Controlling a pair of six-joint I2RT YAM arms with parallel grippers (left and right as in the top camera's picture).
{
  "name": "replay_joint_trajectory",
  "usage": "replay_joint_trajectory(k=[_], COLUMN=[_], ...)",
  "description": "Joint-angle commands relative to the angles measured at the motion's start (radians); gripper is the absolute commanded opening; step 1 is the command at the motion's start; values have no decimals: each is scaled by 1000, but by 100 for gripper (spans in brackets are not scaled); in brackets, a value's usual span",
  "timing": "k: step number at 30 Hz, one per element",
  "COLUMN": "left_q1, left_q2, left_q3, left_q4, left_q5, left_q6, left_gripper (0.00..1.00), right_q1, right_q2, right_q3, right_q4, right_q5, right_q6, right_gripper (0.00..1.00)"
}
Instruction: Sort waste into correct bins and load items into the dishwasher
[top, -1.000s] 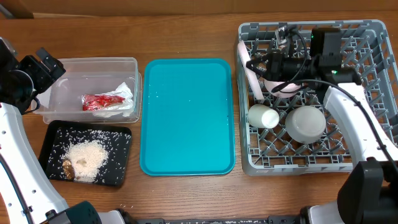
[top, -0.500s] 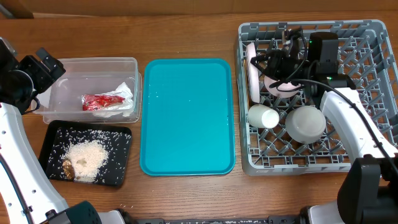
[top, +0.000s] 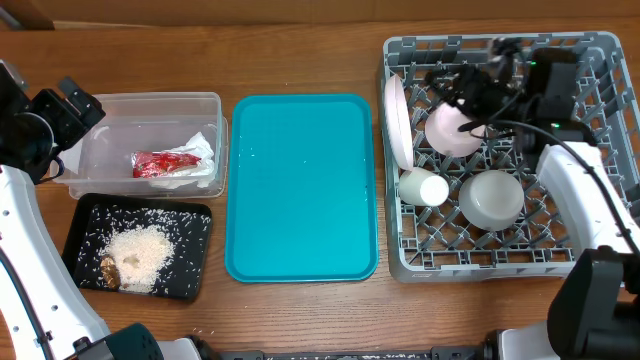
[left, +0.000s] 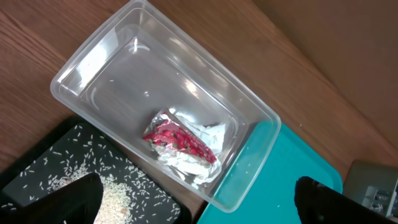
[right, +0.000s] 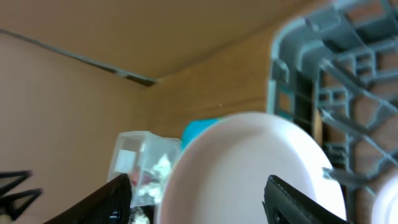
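The pale plate (top: 397, 120) stands on edge in the left row of the grey dishwasher rack (top: 600, 48). My right gripper (top: 452, 92) hangs open just to its right, not touching it. The right wrist view has the plate (right: 249, 168) large between and beyond my spread fingers (right: 112, 199). The white cup (top: 425, 187) and the white bowl (top: 492, 198) lie in the rack. My left gripper (top: 72, 105) is open above the far left end of the clear tub (top: 150, 100), which holds the red wrapper (left: 177, 138) and the napkin (left: 205, 134). Rice (top: 138, 255) lies in the black tray (top: 195, 215).
A teal tray (top: 300, 190) lies between the bins and the rack. A round pink dish (top: 452, 132) rests in the rack right of the plate, under my right gripper. The right arm stretches over the rack's right side.
My right gripper has opened, let go of the plate and drawn back to the right. The plate now stands alone, closer to the rack's left wall. The left arm has not moved.
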Motion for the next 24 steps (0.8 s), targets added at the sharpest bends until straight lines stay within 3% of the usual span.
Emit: replay_joint_trajectory(k=[1,3,5,8,10,13,18,24], left_q1=[0,0,-1,0,-1,0,0,-1], left_q2=[1,1,1,1,1,1,1,1], left_q3=[6,6,6,6,6,6,6,6], left_q4=[0,0,0,0,0,0,0,0], left_q5=[4,4,4,4,4,4,4,4], left_q6=[-9,-9,-9,-9,-9,-9,-9,-9], left_gripper=[100,100,100,100,100,100,100,100], right_q1=[-23,-24,-20,3,26,74,201,362], right_q2=[-2,-2,-7,-20,-39,-66,-75,-79], right_q3=[2,2,5,8,8,8,8,21], right_q4=[70,126,167,209,267,353,353,221], right_q5=[-213,-304,-378,-407,-419,-417,-317,37], right_q6=[43,50,50,48,45,48,64,-41], right_gripper=[70,69,59,18,4,4,4,4])
